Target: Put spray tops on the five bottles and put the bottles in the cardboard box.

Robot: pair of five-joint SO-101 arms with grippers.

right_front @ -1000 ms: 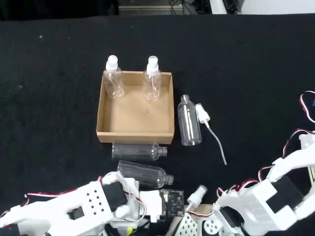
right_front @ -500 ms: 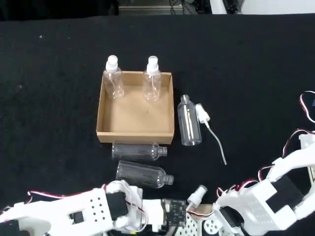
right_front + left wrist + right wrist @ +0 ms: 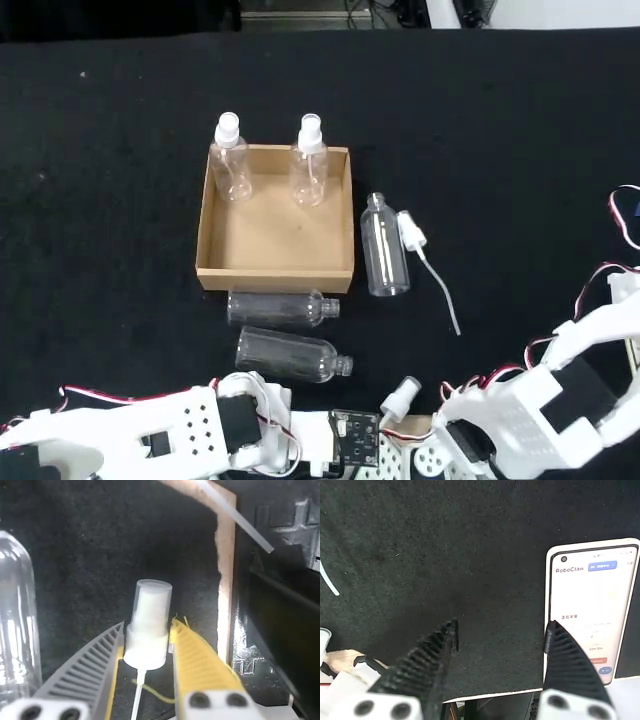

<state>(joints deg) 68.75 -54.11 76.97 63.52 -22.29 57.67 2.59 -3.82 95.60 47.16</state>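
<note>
L tool has drawn back toward near edge of black desk, jaws clamped on small white plastic spray top. Uncapped clear plastic bottle lies just ahead of it. R tool gapes wide, empty. Top looks secured; capping prob. next.

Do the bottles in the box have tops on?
On: both bottles in the cardboard box wear white spray tops.

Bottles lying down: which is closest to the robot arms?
The slanted bottle, lowest in the high view. The straight bottle lies between it and the cardboard box; the third bottle lies beside the box, farther off.
</note>
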